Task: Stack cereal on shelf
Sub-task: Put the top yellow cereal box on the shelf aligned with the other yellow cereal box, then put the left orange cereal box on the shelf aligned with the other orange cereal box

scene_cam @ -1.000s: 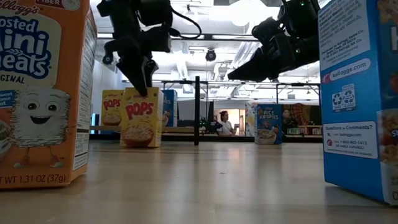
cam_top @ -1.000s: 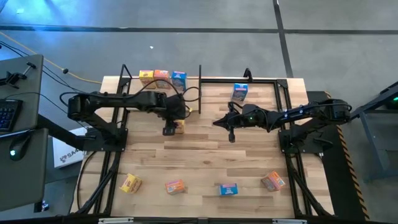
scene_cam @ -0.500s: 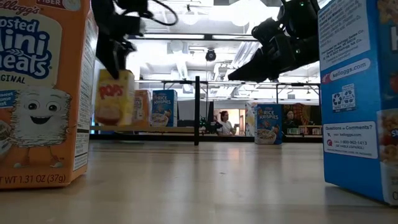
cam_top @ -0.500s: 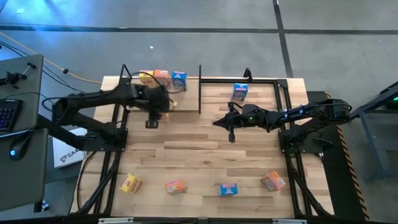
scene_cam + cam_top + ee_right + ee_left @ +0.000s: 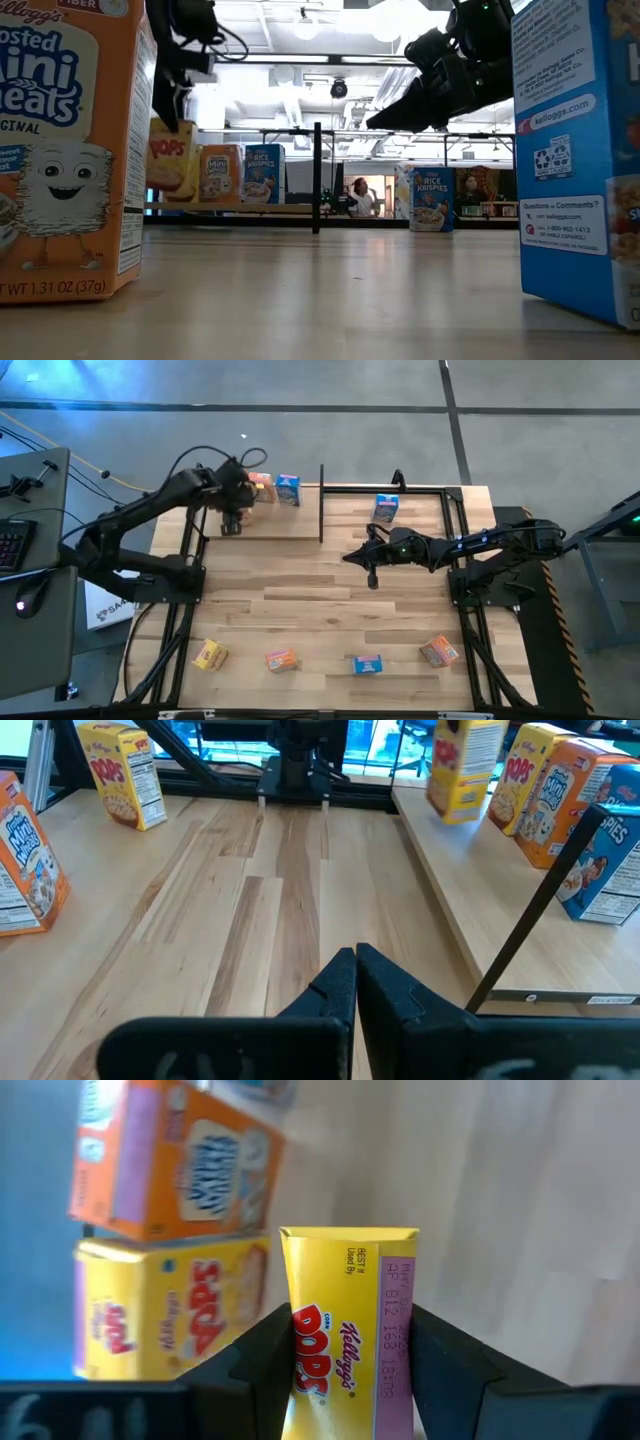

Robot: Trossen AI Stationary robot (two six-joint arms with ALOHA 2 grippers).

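Observation:
My left gripper [image 5: 232, 512] is over the far-left end of the shelf [image 5: 290, 528], shut on a yellow Pops box [image 5: 172, 155] that also shows in its wrist view [image 5: 350, 1330]. On the shelf board stand another yellow Pops box [image 5: 165, 1310], an orange box [image 5: 262, 485] and a blue box [image 5: 288, 488]. A second blue box [image 5: 386, 508] stands on the table, right of the shelf. My right gripper [image 5: 372, 567] hangs shut over the table's middle, touching nothing. Several more boxes stand along the near edge. My left gripper pinches the yellow Pops box between its two fingers [image 5: 262, 1365], one on each side of the box's upper end [image 5: 340, 1375]. It comes from above, pointing down. The box hangs below the fingers, slightly tilted and lifted clear of the shelf board.
Black posts [image 5: 321, 500] frame the shelf, one at its right end. Near the table's near edge stand a yellow box [image 5: 208, 654], an orange box [image 5: 281, 659], a blue box [image 5: 368, 664] and another orange box [image 5: 439, 651]. The slatted table [image 5: 320, 610] stretches between them and the shelf.
My left gripper has carried the yellow Pops box from the table just in front of the shelf up and toward the far-left corner. The box now hangs over the shelf board beside the boxes standing there. It closed on the box before lifting it.

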